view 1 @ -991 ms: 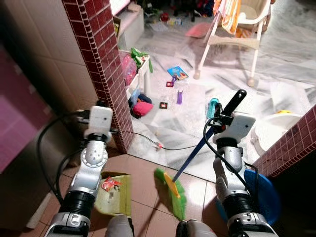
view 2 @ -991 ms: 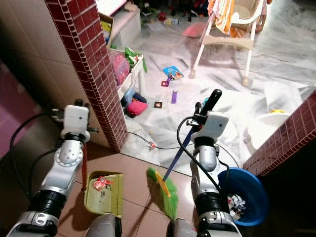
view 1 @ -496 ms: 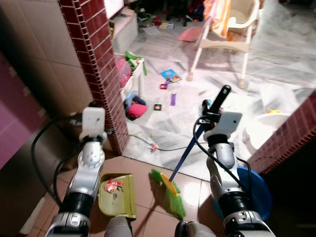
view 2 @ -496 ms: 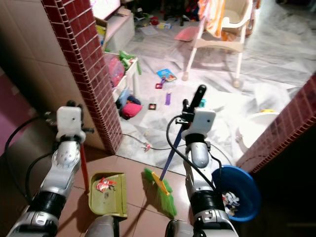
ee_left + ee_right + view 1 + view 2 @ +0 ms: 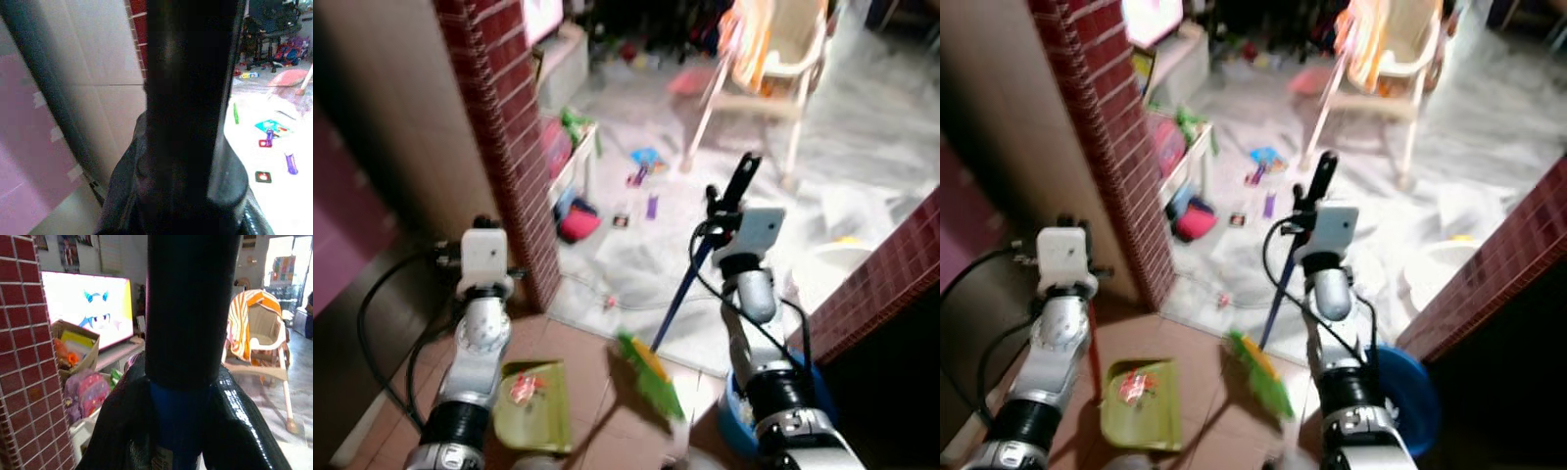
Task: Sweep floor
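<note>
While the head cameras blurred with the robot's motion, the step in hand looked like gathering litter into the pan. The right gripper point(image 5: 724, 211) was clamped on the blue-shafted broom with a black grip and green bristles point(image 5: 690, 294). The left gripper point(image 5: 1062, 235) was closed round the dark upright handle point(image 5: 188, 98) of the flat lime-green plastic dustpan point(image 5: 530, 403), which lay on the brown floor tiles point(image 5: 1205, 362).

To do this well, I judged, the broom head should be drawn in short, low strokes toward the pan's open lip. The pan's front edge should stay pressed flat on the tiles so nothing slides beneath. It should also be held level, because a crumpled red-and-white wrapper point(image 5: 521, 390) already sat inside and could spill if it tipped.

In the right wrist view the broom's black grip ran straight up between the jaws, with blue shaft showing just below it. The jaws hugged it on both sides, with no gap visible. From there the shaft slanted down and inward to the bristles point(image 5: 1263, 367), which rested on the tiles just beside the pan, between the two arms. In the left wrist view the jaws wrapped the pan's handle just as closely.

A round blue plastic basin point(image 5: 1405, 397) stood by the right leg. Beyond the red-tiled brick pillar point(image 5: 504, 127), scattered toys point(image 5: 641, 166) and a thin dark cable point(image 5: 626, 305) lay on the white marble floor point(image 5: 862, 147); the broom could snag that cable.
</note>
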Controlling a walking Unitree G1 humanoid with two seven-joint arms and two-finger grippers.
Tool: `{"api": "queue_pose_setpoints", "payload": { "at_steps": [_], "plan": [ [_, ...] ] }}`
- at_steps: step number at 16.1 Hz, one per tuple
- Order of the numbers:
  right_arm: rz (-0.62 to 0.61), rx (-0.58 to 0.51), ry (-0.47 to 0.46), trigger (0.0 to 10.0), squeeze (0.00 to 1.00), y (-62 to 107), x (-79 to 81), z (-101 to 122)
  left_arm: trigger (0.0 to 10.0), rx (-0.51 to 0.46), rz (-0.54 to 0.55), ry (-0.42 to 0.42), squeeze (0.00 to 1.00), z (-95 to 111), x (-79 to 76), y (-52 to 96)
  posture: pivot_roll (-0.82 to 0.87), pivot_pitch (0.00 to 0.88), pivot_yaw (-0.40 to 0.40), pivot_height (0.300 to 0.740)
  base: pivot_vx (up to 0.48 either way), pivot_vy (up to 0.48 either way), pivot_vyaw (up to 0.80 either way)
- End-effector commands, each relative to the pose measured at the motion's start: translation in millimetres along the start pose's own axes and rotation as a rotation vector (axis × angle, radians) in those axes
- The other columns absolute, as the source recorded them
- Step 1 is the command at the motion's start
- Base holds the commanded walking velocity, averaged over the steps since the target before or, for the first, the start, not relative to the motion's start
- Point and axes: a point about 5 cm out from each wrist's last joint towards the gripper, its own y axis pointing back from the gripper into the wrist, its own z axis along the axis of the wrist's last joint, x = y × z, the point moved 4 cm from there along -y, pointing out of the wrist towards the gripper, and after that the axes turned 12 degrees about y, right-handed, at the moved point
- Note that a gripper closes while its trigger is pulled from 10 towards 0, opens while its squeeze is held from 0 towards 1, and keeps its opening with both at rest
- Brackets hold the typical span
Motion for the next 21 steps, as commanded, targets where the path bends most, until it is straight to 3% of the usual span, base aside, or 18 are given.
{"api": "queue_pose_setpoints", "payload": {
  "at_steps": [1, 6, 10, 11, 13, 21],
  "plan": [
    [-0.011, -0.039, 0.009, 10.0, 0.0, -4.8, -6.9, 10.7, 10.0, -0.085, -0.028, 0.008, 0.0, 21.2, -9.8, -7.4, -0.02, 0.0, -0.015, 0.74, 0.45, 0.0, 0.0],
    [0.001, -0.044, 0.017, 10.0, 0.0, -8.3, -8.2, 14.2, 10.0, -0.079, -0.023, 0.027, 0.0, 20.1, -14.1, -4.9, -0.03, 0.0, -0.016, 0.74, 0.44, 0.053, 0.0],
    [0.0, -0.02, 0.011, 10.0, 0.0, -7.5, -6.2, 11.2, 10.0, -0.061, 0.018, 0.011, 0.0, 16.3, -10.2, -3.6, -0.03, 0.0, -0.018, 0.74, 0.0, 0.0, 0.0],
    [0.018, -0.031, 0.046, 10.0, 0.0, -8.2, -4.7, 13.1, 10.0, -0.065, 0.031, -0.001, 0.0, 16.2, -8.3, -3.8, -0.03, 0.0, -0.021, 0.74, 0.0, 0.0, 0.0],
    [0.038, -0.042, 0.073, 10.0, 0.0, -9.6, -3.9, 15.3, 10.0, -0.067, 0.038, -0.005, 0.0, 16.1, -8.9, -4.4, -0.03, 0.0, -0.022, 0.74, 0.0, 0.0, 0.8],
    [0.009, -0.04, 0.029, 10.0, 0.0, -11.3, -7.1, 15.9, 10.0, -0.07, 0.042, -0.009, 0.0, 16.3, -11.3, -5.2, -0.03, 0.0, -0.024, 0.74, 0.0, 0.0, 0.66]
  ]
}}
